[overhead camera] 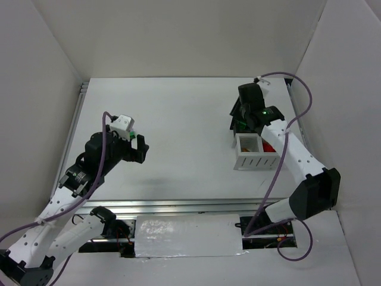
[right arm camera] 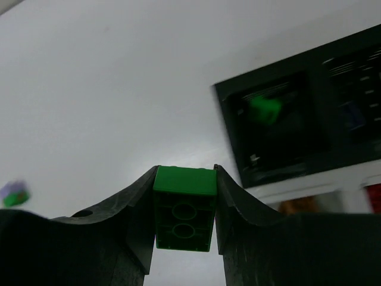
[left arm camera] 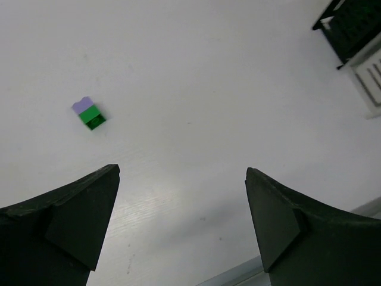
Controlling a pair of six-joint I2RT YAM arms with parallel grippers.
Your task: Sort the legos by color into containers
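1. My right gripper point(right arm camera: 185, 179): both fingers are clenched on a small green plastic toy brick point(right arm camera: 184, 208). They grasp it by its two opposite sides, and the face with two round sockets is turned toward the wrist camera.
2. The held brick hangs in the air over the white table point(right arm camera: 107, 89), near the black two-cell plastic bin point(right arm camera: 228, 137).
3. Black bin, left cell in the right wrist view: it contains a second green brick point(right arm camera: 265, 110), seen blurred.
4. White two-cell plastic bin with slotted front point(overhead camera: 256, 162): it adjoins the black bin on the side nearer my bases. A red piece point(overhead camera: 269, 147) lies in its right cell.
5. My left gripper point(left arm camera: 181, 173): the fingers are released and spread wide, with nothing between them. It is raised above the left half of the table.
6. Lavender-on-green stacked plastic brick pair point(left arm camera: 89, 113): it lies on the bare table, ahead and to the left of my left fingers. It touches nothing else and sits well apart from both bins.
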